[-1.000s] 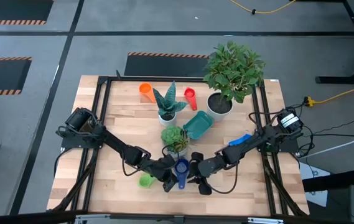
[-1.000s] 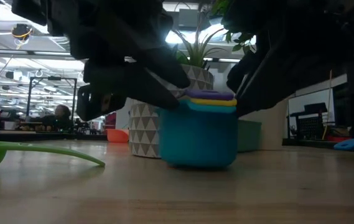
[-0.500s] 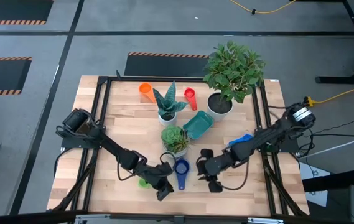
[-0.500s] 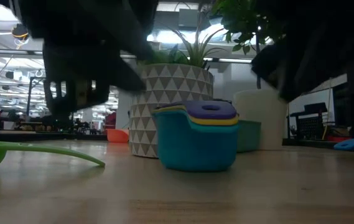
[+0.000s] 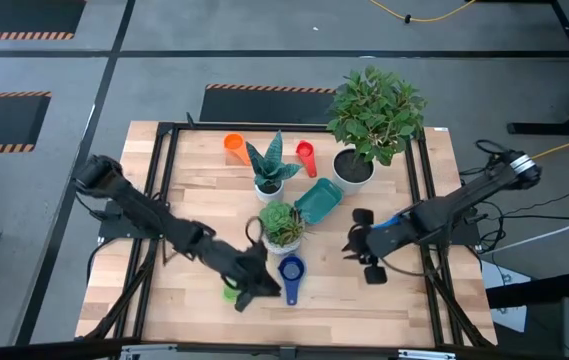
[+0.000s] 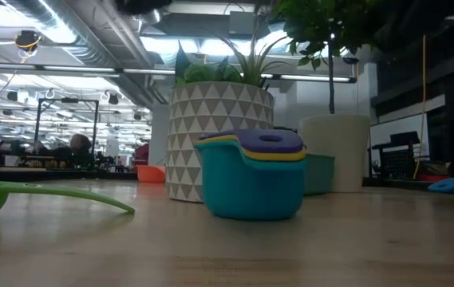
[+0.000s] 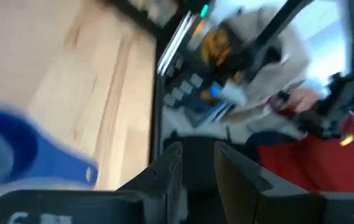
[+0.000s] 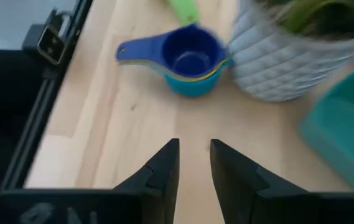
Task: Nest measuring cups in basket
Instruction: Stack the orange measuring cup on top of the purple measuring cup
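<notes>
Change: both of our arms have pulled back from the nested stack; a second ago they crowded it low in the centre of the overhead frame.
Left gripper: now lower left of the stack, over the green cup, holding nothing; fingers a narrow gap apart.
Right gripper: withdrawn to the right of centre, empty, fingers a narrow gap apart.
Stack: dark blue on yellow on light blue, free on the wood, just below the small patterned pot.
Basket: centre of the frame, apart from the stack, empty as far as we can see.
Loose cups: orange cup and red cup in the upper centre, a blue cup by the right gripper.
Meaning: we judge three cups nested; four remain, and nothing is in the basket yet.
</notes>
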Controlling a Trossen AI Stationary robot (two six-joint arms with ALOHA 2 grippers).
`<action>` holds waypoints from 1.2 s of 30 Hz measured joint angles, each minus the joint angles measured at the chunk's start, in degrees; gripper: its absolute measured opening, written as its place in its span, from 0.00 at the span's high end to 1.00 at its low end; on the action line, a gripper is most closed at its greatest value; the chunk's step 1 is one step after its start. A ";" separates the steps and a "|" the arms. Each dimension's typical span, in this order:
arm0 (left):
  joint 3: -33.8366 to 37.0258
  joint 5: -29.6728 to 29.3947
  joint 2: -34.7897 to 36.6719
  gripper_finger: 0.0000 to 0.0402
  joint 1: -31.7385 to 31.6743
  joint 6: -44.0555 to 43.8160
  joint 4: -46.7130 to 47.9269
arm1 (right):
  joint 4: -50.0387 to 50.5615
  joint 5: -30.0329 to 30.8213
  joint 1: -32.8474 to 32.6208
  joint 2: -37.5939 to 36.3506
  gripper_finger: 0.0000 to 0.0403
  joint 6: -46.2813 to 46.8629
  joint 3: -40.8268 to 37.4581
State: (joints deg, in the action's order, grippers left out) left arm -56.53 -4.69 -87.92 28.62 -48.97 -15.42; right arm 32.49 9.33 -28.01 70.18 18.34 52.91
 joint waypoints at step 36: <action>0.11 -30.02 30.52 0.78 -57.72 17.87 53.61 | 5.91 -1.58 14.20 -5.69 0.77 -8.27 0.00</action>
State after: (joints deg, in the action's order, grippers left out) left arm -56.42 -34.71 -57.40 -29.10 -31.11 38.19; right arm 38.39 7.75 -13.81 64.49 10.06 52.90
